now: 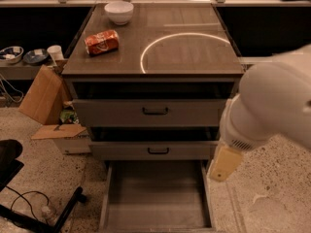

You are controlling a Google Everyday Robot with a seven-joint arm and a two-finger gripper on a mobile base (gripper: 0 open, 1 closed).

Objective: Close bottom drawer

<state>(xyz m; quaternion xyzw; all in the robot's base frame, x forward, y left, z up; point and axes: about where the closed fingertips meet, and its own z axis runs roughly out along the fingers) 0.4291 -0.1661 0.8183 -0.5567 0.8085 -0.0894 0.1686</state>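
Observation:
The bottom drawer (155,198) is pulled far out at the foot of the grey-brown cabinet. Its long flat tray is empty, and its front panel and handle are cut off by the lower edge of the view. My gripper (224,164) is the cream-coloured tip of the big white arm (277,106) on the right. It hangs just above and beside the tray's right wall, below the right end of the middle drawer (155,150). The middle drawer and the top drawer (155,111) each stand slightly open, and both have dark loop handles.
The cabinet top (194,57) carries a white bowl (119,12), a red can (101,41) lying on its side and a white ring mark. A cardboard box (43,96) leans at the left. A black chair base (29,203) and cables lie on the speckled floor.

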